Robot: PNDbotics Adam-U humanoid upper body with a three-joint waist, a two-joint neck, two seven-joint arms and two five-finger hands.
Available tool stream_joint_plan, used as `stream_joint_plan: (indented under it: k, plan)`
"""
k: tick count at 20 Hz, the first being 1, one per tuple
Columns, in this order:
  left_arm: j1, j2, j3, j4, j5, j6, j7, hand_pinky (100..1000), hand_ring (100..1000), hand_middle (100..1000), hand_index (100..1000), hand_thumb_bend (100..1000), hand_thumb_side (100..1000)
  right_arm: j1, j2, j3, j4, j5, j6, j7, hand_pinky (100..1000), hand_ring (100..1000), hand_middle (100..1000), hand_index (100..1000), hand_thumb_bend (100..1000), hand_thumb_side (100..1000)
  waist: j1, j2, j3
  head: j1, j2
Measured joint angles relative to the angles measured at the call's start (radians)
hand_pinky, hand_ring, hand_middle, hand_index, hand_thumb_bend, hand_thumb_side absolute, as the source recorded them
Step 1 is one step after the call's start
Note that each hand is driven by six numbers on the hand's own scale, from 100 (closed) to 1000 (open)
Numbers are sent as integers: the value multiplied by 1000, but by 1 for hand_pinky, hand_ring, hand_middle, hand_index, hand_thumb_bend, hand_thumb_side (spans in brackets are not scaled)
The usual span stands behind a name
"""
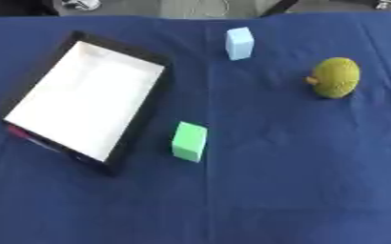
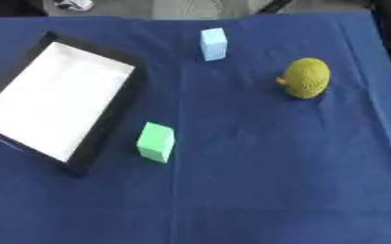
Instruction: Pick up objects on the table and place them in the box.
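Left eye view shows us no hand at all, and the right eye view shows none either, so we cannot tell whether our hands are wide, narrow or holding anything.

Largest is the table (image 1: 315, 190), covered in blue cloth, which carries everything. Next comes the box (image 1: 145, 116), black-walled with a white floor and nothing in it; it sits toward the table's left edge, its long axis running slantwise from the near left to the far middle.

Then the yellow fruit (image 1: 335, 77), rough-skinned and rounded, lies toward the far right edge, well apart from the box. The green block (image 1: 190, 141) stands just beside the box's right wall, near its near corner, not touching it as far as we can see. Smallest is the pale block (image 1: 240, 43), near the far edge at the middle, beyond the box's far corner.

We judge nothing is placed yet. The relation that matters: the green block lies closest to the box, left of the table's middle, so our left arm looks the nearer one, and the carry would be a short hop leftward over the wall. The fruit suits the right arm better.
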Motion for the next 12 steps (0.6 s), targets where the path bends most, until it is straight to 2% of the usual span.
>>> stream_joint_plan:
  k: [4,7,12]
  plan:
    - [1,0,0,-6,4,7,-4,664,812,874,915,665,618,-39,3,9,-7,226,-107,209,940,927,865,883,481,388,0,0,1,-3,-18]
    - [0,-1,0,-6,7,9,-7,661,811,873,914,665,615,-63,14,14,3,363,-180,347,942,947,871,875,512,321,0,0,2,-8,-27]
    - [-2,-7,0,-4,10,10,-9,658,809,872,910,665,613,-109,54,22,35,576,-273,542,957,990,915,898,556,214,0,0,4,-11,-31]
